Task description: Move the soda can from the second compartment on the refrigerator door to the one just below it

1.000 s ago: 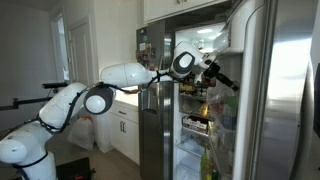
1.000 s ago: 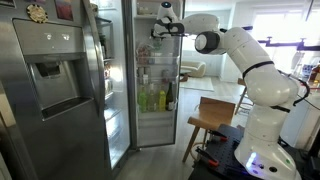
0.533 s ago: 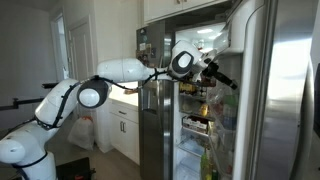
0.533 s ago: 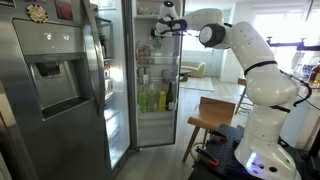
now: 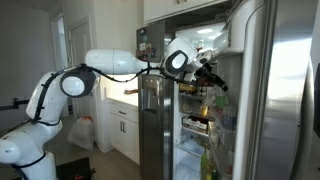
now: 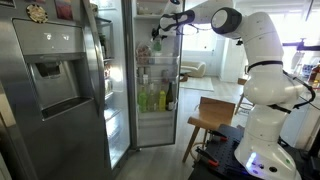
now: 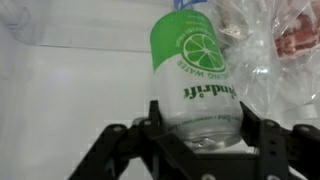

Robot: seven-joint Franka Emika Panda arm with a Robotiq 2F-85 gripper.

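While our claw (image 7: 198, 128) pinches the soda can (image 7: 195, 70) by its sides, high up at the refrigerator door (image 5: 285, 90), we see crinkled clear bags (image 7: 275, 50) crowding just beside it, white lining behind.

I see bare white lining (image 7: 70, 70) left of the green lime-printed soda can (image 7: 195, 65): room there. A crinkled clear plastic bag (image 7: 280, 40) crowds its right side.
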